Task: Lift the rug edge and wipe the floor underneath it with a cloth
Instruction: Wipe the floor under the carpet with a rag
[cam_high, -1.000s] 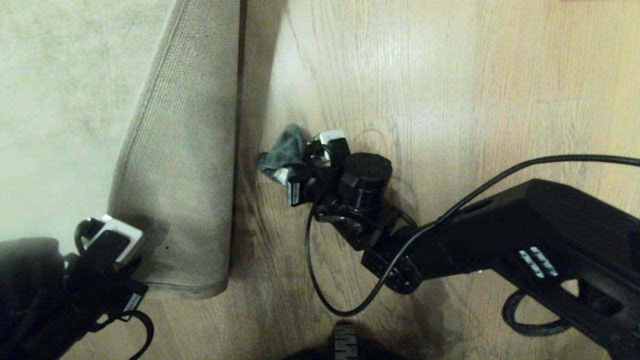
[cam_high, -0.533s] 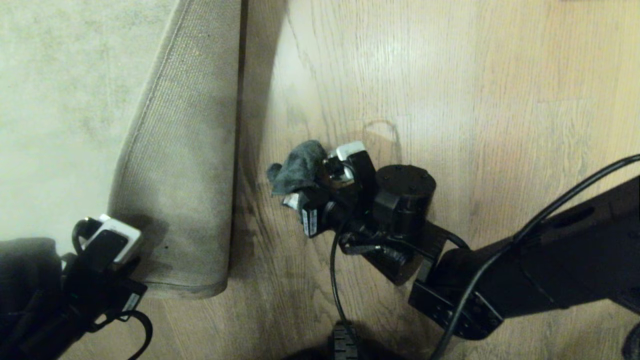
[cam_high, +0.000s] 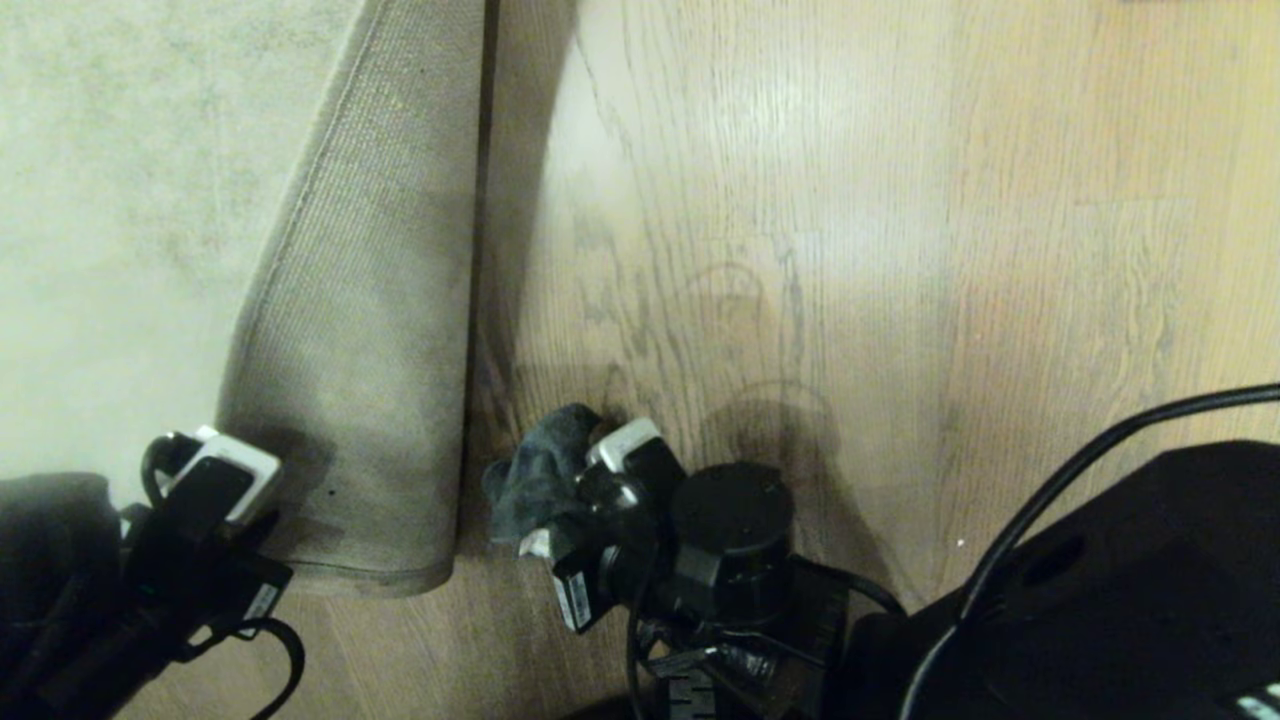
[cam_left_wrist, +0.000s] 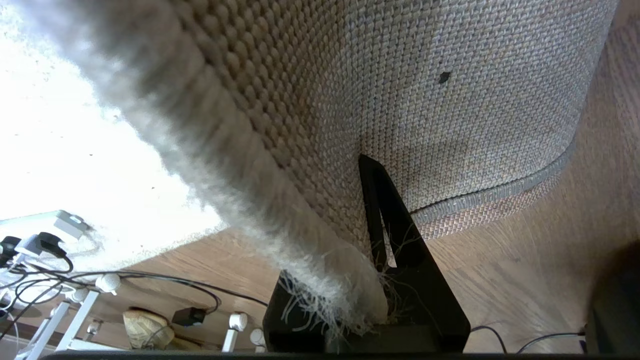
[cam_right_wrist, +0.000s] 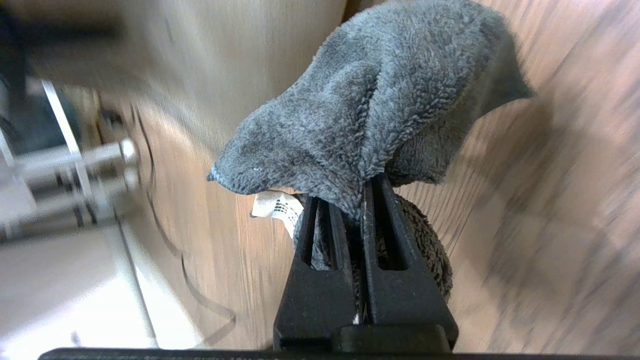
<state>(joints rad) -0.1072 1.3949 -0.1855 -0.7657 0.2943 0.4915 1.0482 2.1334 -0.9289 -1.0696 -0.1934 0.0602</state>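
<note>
1. The pale grey-beige mottled low-pile rug (cam_high: 110, 220) fills the upper left of the head view. Its near corner is folded back, so the coarse woven tan backing (cam_high: 370, 330) faces up in the left centre of the frame.
2. The rug edge (cam_high: 300, 225), a thin straight border, runs diagonally from the top of the frame down toward the lower left. In the left wrist view it shows as a bound grey strip (cam_left_wrist: 500, 192) curving across the right half.
3. The left gripper (cam_high: 215, 490), black with a white block on top, sits at the lower left of the head view. Its jaws are nearly closed, pinching the frayed rug corner (cam_left_wrist: 345, 280), whose loose threads hang over the black fingers (cam_left_wrist: 400, 240) at the bottom centre of the left wrist view.
4. The brown wood-grain plank floor (cam_high: 900, 250) takes up the centre and right of the head view, with a shadow along the folded rug.
5. The right gripper (cam_high: 560, 500) is at the lower centre of the head view, just right of the folded backing. Its jaws are clamped tight on the small dark grey-teal terry cloth (cam_high: 535, 470).
6. In the right wrist view the cloth (cam_right_wrist: 370, 110) bunches above the narrow black fingers (cam_right_wrist: 320, 260), with a white label (cam_right_wrist: 272, 210) showing beneath it and the floor (cam_right_wrist: 550, 225) well below.
7. A black cable (cam_high: 1090, 440) arcs over the right arm at the lower right of the head view.
</note>
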